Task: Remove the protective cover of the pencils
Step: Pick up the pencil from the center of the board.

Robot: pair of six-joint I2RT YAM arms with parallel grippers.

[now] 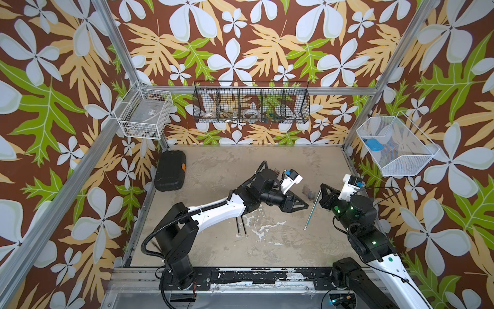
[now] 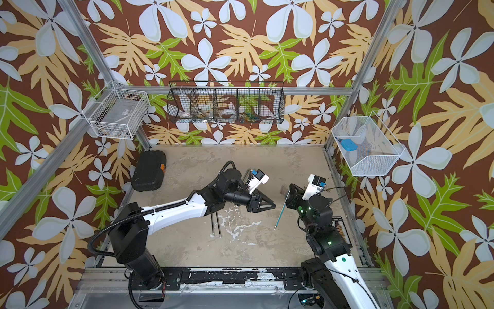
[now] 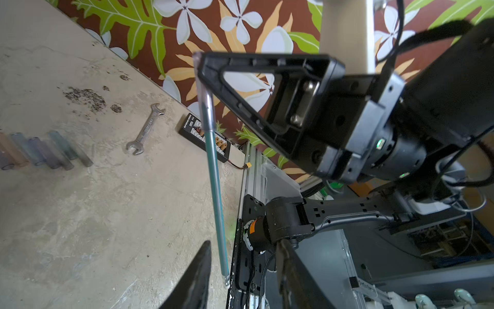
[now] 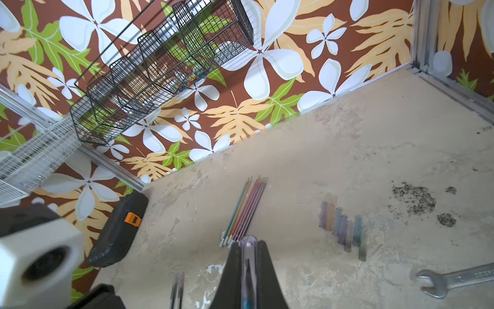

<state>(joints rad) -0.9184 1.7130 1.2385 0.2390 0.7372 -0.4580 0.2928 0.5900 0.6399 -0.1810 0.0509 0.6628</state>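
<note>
Gripping teal pencil [image 1: 311, 211] at capped tip: right claw [image 4: 247, 242].

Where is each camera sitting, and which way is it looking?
Both top views: high overhead, looking down at the table; left arm and right arm show.
Left wrist: on the left arm, facing the right gripper holding the teal pencil; own open jaws show.
Right wrist: on the right arm, facing the back wall over the laid-out pencils; own jaws shut on the teal pencil.
Shared: both wrist views show the wrench and clear caps.
</note>
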